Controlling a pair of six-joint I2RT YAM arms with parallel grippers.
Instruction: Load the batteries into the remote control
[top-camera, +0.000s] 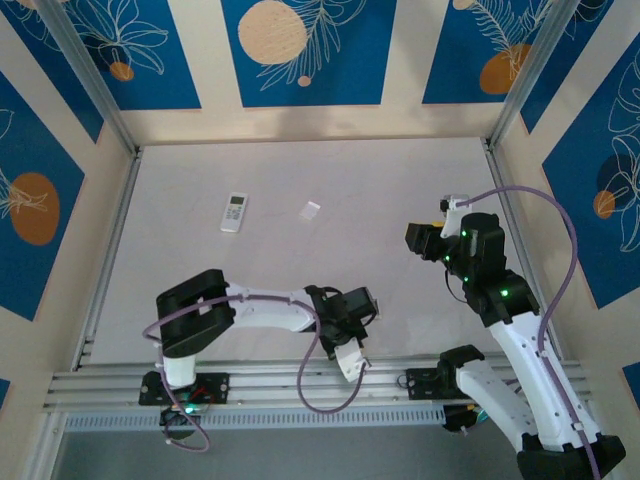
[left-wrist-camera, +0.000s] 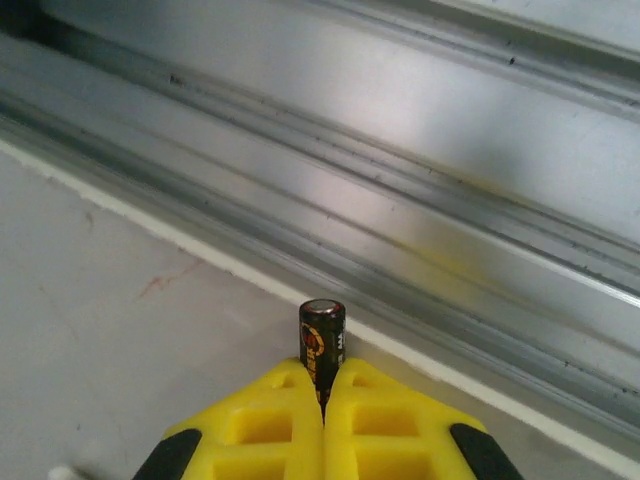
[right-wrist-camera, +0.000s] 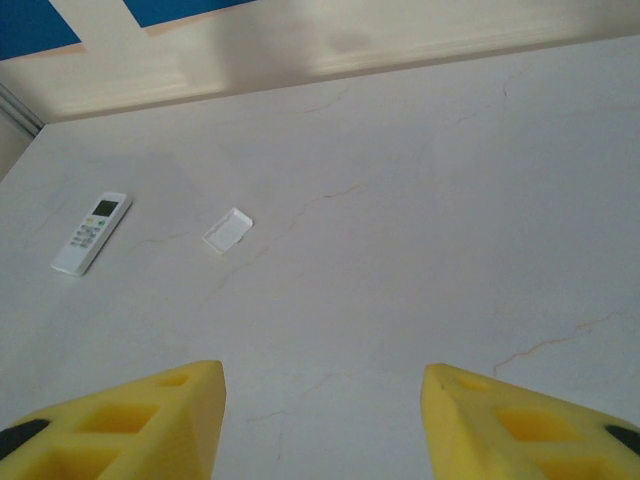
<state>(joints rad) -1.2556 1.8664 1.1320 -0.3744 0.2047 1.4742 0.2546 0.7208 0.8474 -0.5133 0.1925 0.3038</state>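
Note:
A dark battery (left-wrist-camera: 322, 338) with a gold-orange print stands between the yellow fingertips of my left gripper (left-wrist-camera: 323, 385), which is shut on it. In the top view that left gripper (top-camera: 350, 364) hangs low at the table's near edge, right beside the metal rail. The white remote control (top-camera: 233, 212) lies face up at the far left of the table, also seen from the right wrist (right-wrist-camera: 91, 233). My right gripper (right-wrist-camera: 322, 390) is open with nothing between its fingers; in the top view it (top-camera: 422, 240) hovers at the right, facing the remote.
A small translucent battery cover (top-camera: 310, 209) lies loose on the table right of the remote (right-wrist-camera: 228, 229). Aluminium rails (left-wrist-camera: 450, 200) run along the near edge just past the held battery. Frame posts and patterned walls close in the table.

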